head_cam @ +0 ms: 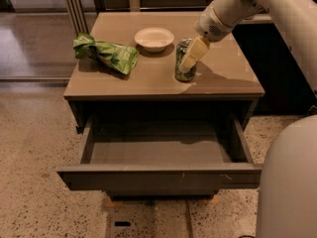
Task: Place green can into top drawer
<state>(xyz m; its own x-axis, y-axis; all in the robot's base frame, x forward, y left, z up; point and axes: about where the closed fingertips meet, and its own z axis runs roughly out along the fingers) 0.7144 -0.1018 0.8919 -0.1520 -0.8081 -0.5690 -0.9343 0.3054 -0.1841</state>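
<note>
The table carries three things. A green bag lies crumpled on the left side. A pale bowl sits at the far middle. The can stands just right of the bowl and a little nearer, apart from it and well apart from the bag.

The can is upright, its long axis vertical and its silver top facing up, with its base flat on the tabletop right of centre.

The arm comes in from the far right and slopes down and left. The gripper is at the can, its pale tip crossing the can's upper right side and hiding part of it. Whether it is wide, narrow or already gripping cannot be told from here.

Below the tabletop the drawer is pulled out toward the near side, its flat front panel showing a few light scratches. The can stands on the tabletop above and behind the open drawer. A pale rounded part of the robot fills the near right corner, beside the drawer's right end.
</note>
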